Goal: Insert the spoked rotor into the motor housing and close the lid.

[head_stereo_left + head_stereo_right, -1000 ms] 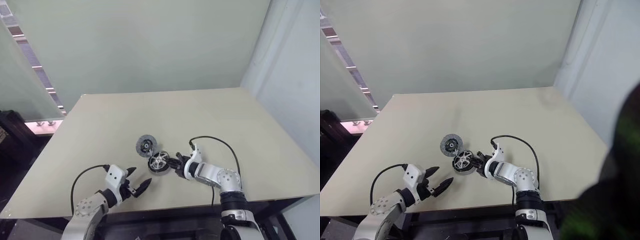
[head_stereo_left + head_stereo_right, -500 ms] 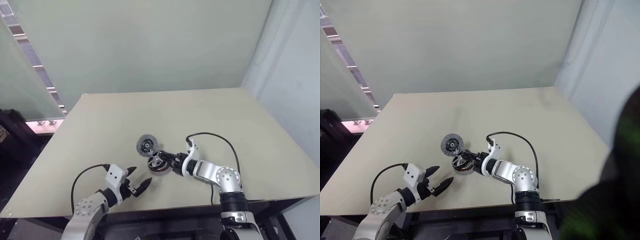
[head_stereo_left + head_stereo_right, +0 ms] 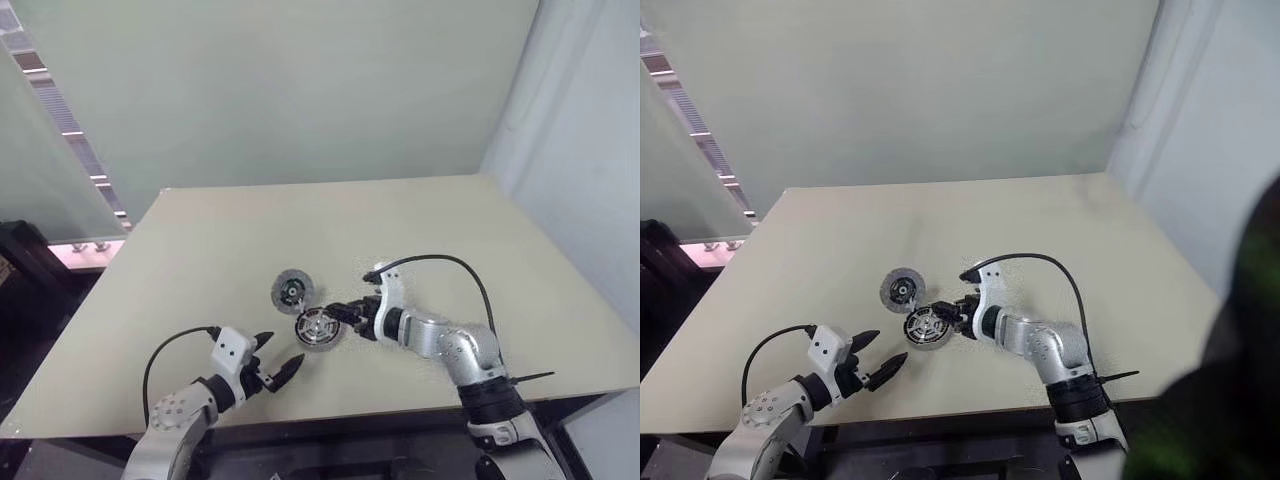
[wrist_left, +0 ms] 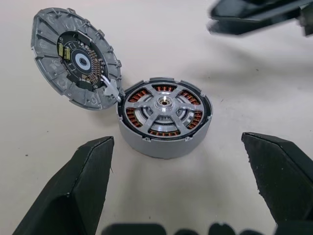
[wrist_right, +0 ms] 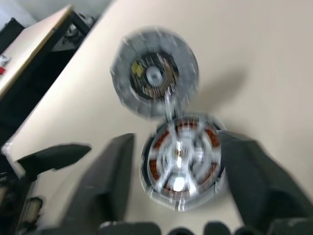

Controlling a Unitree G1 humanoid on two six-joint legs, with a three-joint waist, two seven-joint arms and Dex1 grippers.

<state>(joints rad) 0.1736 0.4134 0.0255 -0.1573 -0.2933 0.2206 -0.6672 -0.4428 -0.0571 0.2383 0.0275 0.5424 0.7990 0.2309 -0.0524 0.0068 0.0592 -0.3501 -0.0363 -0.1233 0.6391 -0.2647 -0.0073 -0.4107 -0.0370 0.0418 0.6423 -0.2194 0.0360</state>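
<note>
Beige tabletop (image 3: pixel 420 225) across mid-frame. Right end effector (image 3: pixel 345 313) centre frame, fingers spread, empty, just right of motor housing (image 4: pixel 164 117). Left end effector (image 3: pixel 279 362) lower left, wide open, empty. Spoked rotor (image 4: pixel 165 102) seated inside housing (copper windings visible between spokes). Lid (image 4: pixel 76 56) tilted, touching housing's upper-left edge.

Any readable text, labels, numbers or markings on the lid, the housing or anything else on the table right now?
None can be read.
lid: small yellow and dark marks on the inner circuit board, too small to read.
motor housing with the spoked rotor seated inside: no lettering visible.
table: no marking.
</note>
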